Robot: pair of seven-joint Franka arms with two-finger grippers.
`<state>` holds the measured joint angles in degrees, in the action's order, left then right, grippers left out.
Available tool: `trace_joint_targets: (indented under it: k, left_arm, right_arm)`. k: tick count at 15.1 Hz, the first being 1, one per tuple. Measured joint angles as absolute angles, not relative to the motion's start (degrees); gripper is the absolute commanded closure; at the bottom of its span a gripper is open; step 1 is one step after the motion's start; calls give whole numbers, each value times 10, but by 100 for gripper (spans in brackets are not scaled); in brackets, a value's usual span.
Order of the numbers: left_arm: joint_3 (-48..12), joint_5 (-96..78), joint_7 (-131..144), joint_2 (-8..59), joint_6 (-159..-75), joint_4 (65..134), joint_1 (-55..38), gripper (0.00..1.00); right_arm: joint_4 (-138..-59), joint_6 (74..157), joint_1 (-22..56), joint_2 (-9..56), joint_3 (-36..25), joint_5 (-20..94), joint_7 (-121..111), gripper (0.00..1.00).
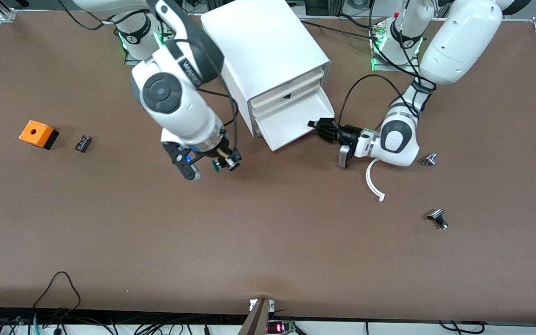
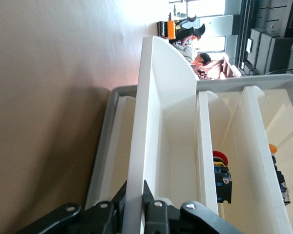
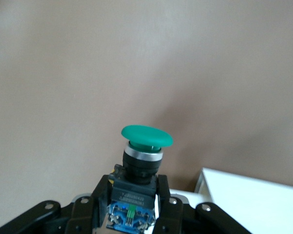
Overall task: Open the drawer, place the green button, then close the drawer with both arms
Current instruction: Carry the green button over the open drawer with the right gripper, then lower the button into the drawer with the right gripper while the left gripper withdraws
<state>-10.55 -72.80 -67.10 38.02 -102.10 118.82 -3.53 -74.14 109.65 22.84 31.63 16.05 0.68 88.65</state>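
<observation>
The drawer (image 1: 292, 122), the second lowest in the white cabinet (image 1: 263, 51), stands pulled out toward the front camera. My left gripper (image 1: 315, 125) is at the drawer's corner toward the left arm's end of the table. It is shut on the drawer's thin white floor at its front edge (image 2: 151, 122), with one finger on each face. My right gripper (image 1: 225, 163) is in the air over bare table beside the cabinet. It is shut on the button (image 1: 215, 165). In the right wrist view the fingers clamp the black body, and the green cap (image 3: 146, 136) points away from the gripper (image 3: 135, 197).
An orange box (image 1: 38, 134) and a small black part (image 1: 83, 143) lie toward the right arm's end. Two silver-black knobs (image 1: 429, 159) (image 1: 438, 219) and a white curved strip (image 1: 374, 180) lie toward the left arm's end. A red-capped button (image 2: 220, 170) shows between white panels.
</observation>
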Motion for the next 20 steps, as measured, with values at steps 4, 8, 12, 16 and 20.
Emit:
trace_joint_targets:
  k: [4,8,12,16,20]
  left_arm:
    - [-84,-707,-657,385,-1018,1157,-33,100]
    - [-64,-692,-635,393,-1008,1125,-30,61]
    - [-58,-685,-628,398,-1019,1111,-30,0]
    - [-55,-685,-568,390,-1019,1092,-29,0]
    - [-55,-627,-420,353,-1018,1052,-28,0]
  right_arm:
    - [-739,1105,284,319,160,-2,977,100]
    - [-732,1159,338,345,160,-35,1079,100]
    - [-698,1224,392,415,158,-77,1170,100]
    - [-686,1269,416,460,157,-83,1196,100]
    - [-683,1303,437,493,146,-83,1213,100]
